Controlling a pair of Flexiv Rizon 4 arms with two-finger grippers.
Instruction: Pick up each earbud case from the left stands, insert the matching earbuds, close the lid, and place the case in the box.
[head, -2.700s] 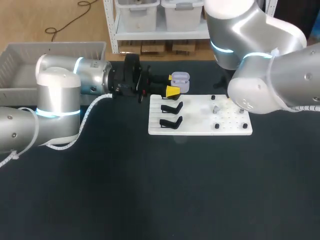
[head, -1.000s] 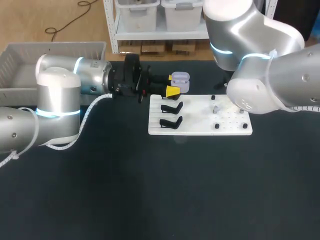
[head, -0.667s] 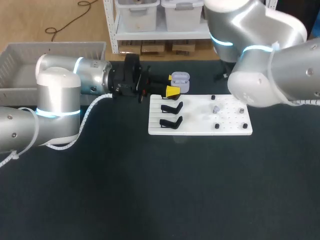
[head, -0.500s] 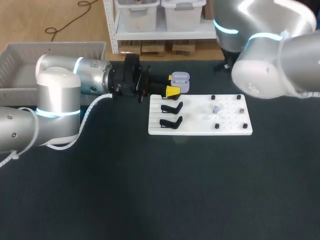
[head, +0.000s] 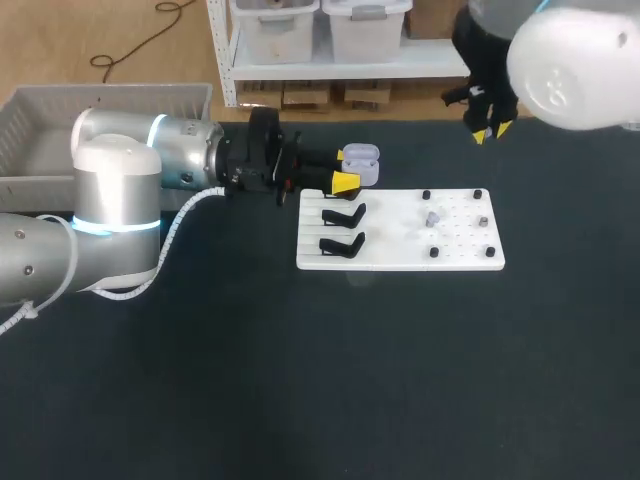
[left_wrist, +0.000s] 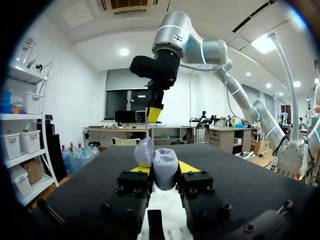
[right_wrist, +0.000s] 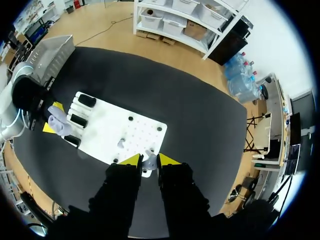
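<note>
1. Beyond the far left corner of the white board (head: 400, 262): lilac earbud case (head: 361, 165), lid swung open, pinched from both sides by the left gripper (left_wrist: 165, 172) and held above the table (head: 300, 380); impossible to tell what lies in its wells.
2. On the board's left end: three black stands (head: 344, 215); on its right end: small black pegs (head: 434, 252) and two pale earbuds (head: 432, 217), well apart from each other.
3. At the far left, behind the left arm: grey box (head: 120, 92), only walls and a strip of floor showing.
4. High over the table's far right: right gripper (head: 491, 131), well apart from the board; pinching a small pale thing.
5. Compared with 2.7 s ago: right arm, then hanging over the board's right end, now lifted away; far right peg uncovered; left arm, case and board unmoved.
</note>
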